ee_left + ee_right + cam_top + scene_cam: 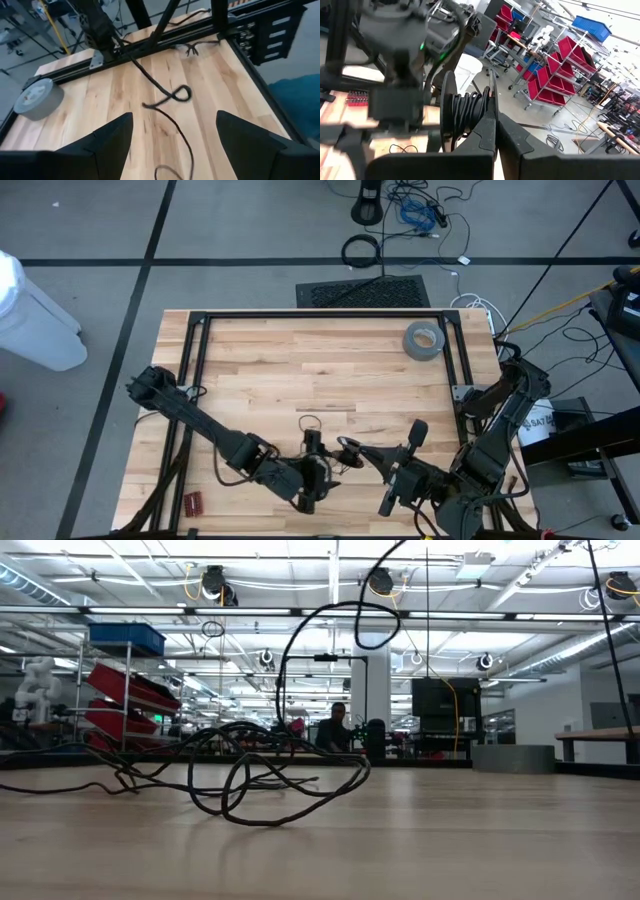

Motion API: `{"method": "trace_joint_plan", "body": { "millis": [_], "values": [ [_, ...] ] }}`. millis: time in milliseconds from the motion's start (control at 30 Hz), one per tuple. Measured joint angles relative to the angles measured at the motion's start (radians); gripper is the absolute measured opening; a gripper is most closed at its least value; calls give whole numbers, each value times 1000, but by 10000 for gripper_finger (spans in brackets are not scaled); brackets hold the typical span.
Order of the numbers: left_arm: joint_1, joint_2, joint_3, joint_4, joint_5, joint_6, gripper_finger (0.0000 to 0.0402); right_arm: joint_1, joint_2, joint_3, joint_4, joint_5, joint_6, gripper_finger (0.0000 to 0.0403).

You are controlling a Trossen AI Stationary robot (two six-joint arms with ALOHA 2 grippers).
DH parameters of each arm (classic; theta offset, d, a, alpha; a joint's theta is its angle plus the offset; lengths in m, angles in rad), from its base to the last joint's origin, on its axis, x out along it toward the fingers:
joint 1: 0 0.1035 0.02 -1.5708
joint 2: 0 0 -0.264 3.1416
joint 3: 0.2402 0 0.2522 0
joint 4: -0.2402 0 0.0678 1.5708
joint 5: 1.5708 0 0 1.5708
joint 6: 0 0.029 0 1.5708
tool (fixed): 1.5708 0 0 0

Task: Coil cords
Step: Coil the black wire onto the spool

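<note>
Cord (312,423) is trailing loose loops across the bench (260,360) near its front edge, between both arms. Left claw (312,478) is hovering released above it; right claw (495,125) is clenching the rim of a spool wound with cord.

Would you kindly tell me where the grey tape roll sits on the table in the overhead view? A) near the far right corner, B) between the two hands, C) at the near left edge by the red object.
A: the grey tape roll lies alone near the table's far right corner.
</note>
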Motion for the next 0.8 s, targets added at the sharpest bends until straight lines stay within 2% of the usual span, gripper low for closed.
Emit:
{"method": "trace_joint_plan", "body": {
  "millis": [300, 500, 800],
  "values": [
    [38, 100, 0, 46, 4, 129, 293, 0, 0, 0, 0, 0, -3, 0],
    [42, 94, 4, 53, -2, 131, 293, 0, 0, 0, 0, 1, -4, 0],
    [30, 92, 23, 160, -16, 133, 293, 0, 0, 0, 0, 1, -4, 0]
  ]
}}
